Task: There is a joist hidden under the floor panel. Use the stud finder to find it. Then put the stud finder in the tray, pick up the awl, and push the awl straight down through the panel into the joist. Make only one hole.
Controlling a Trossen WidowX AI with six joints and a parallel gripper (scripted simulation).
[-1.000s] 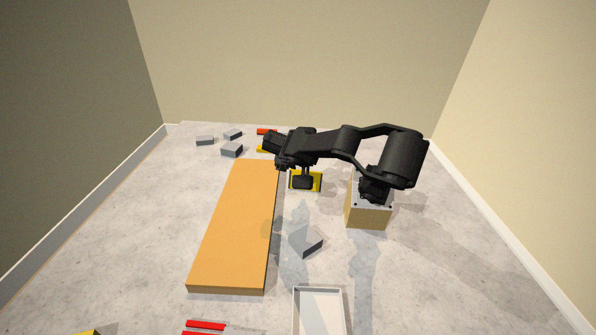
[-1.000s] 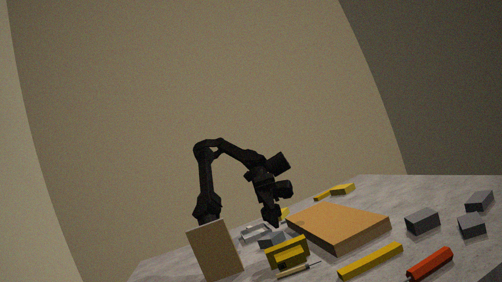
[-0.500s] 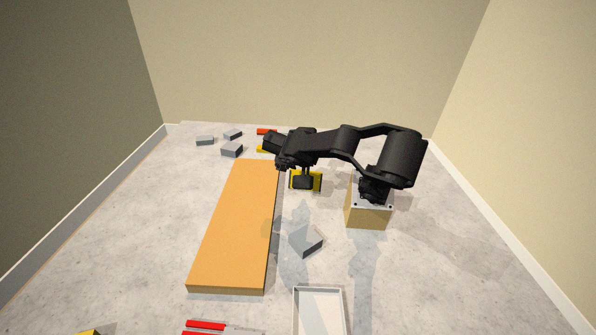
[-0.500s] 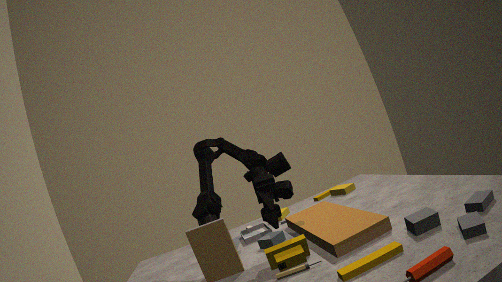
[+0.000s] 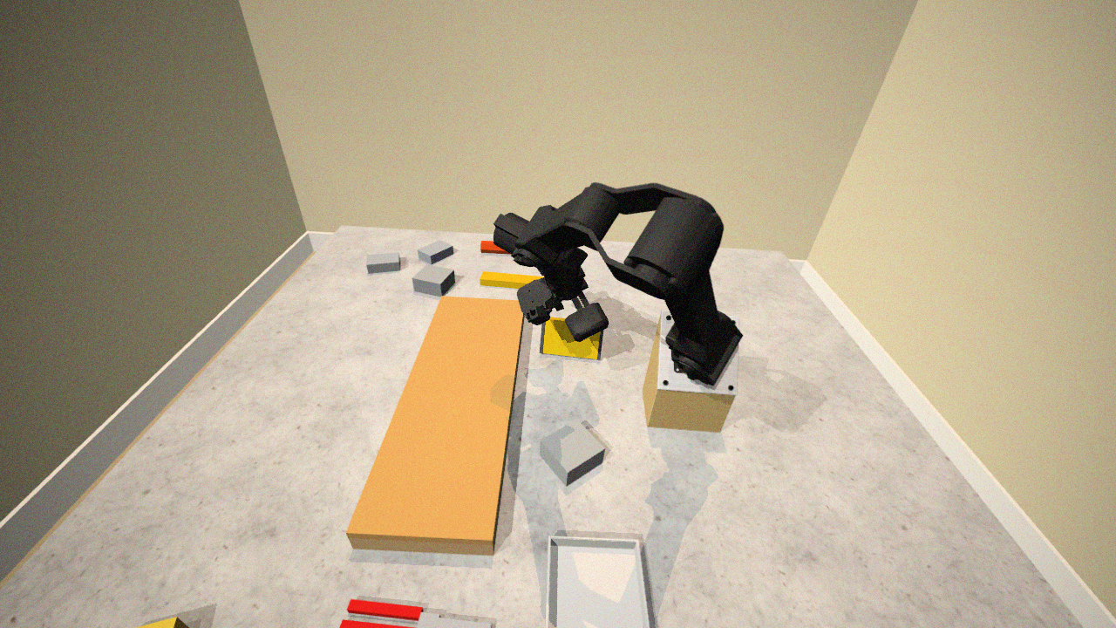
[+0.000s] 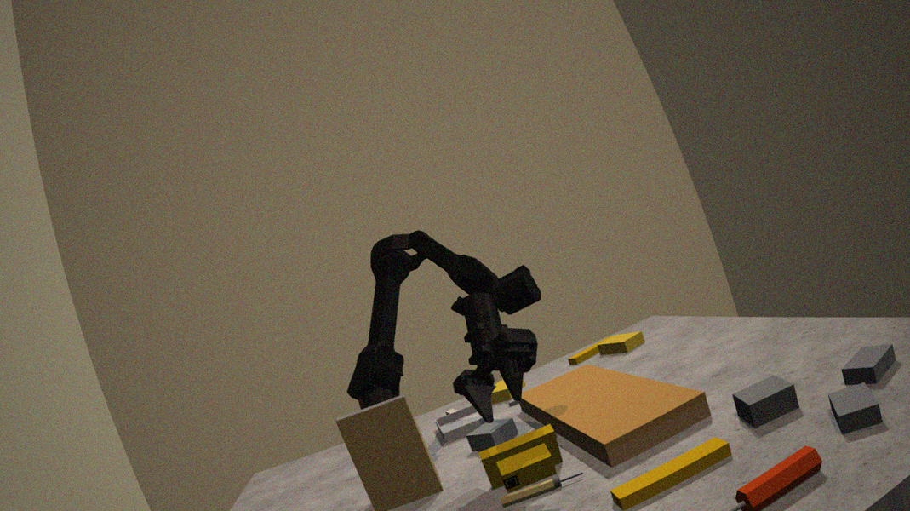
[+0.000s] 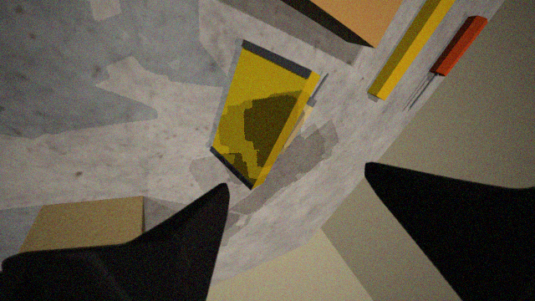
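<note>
A yellow device with dark end strips, which looks like the stud finder, rests on the table between panel and arm base. The awl, with a pale handle and thin shaft, lies along its far side; the top view hides it. My gripper is open and empty, above the table near the device, touching neither. The orange-brown floor panel lies flat, with no hole visible. The joist is hidden. The tray shows no object in its visible part.
A grey block lies between device and tray. Beyond the panel's far end are a yellow bar, a red-handled screwdriver and grey blocks. Red bars lie near the tray.
</note>
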